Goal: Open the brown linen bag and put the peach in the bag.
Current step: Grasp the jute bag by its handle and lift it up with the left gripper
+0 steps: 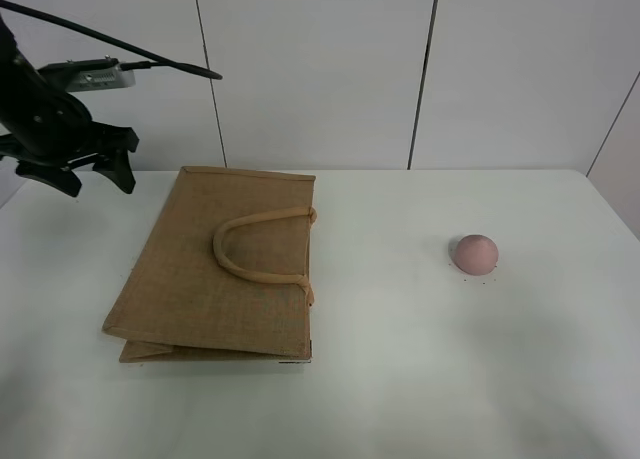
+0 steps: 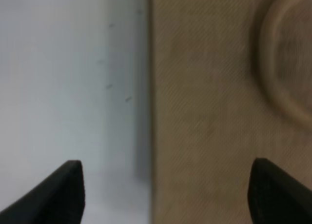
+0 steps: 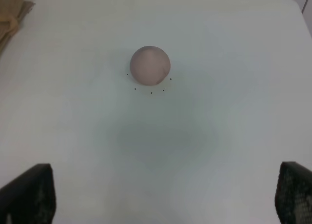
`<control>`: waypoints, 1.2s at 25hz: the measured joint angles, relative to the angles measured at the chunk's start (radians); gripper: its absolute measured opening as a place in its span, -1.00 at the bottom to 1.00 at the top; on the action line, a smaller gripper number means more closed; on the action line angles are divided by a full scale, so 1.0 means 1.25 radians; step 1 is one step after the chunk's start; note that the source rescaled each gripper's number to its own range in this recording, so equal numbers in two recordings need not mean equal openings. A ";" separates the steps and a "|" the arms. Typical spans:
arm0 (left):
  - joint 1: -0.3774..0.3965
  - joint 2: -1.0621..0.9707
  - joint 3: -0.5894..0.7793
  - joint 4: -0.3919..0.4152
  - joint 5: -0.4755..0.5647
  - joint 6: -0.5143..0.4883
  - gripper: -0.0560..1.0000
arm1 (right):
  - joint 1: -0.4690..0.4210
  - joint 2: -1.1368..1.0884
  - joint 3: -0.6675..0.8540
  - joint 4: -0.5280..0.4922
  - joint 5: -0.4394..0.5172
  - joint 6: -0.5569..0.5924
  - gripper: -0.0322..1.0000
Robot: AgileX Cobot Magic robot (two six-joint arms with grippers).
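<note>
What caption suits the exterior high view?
Brown bag lies flat on the white table, peach apart to its right; open left claw hovers far left.

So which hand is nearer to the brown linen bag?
Left. The left hand hovers open over the left edge of the brown linen bag. The right hand, also open, is away from it, facing the peach.

A smooth, matte white table [image 1: 400, 379] spreads beneath both sets of jaws, evenly lit and carrying only faint, soft shadows. Beyond the jaws rises a wall [image 1: 310, 69] of pale grey-white panels, divided by thin dark seams [image 1: 423, 74].
</note>
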 joint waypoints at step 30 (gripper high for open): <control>-0.180 0.399 -0.166 -0.008 -0.102 -0.141 0.85 | 0.000 0.000 0.000 0.002 0.000 0.002 1.00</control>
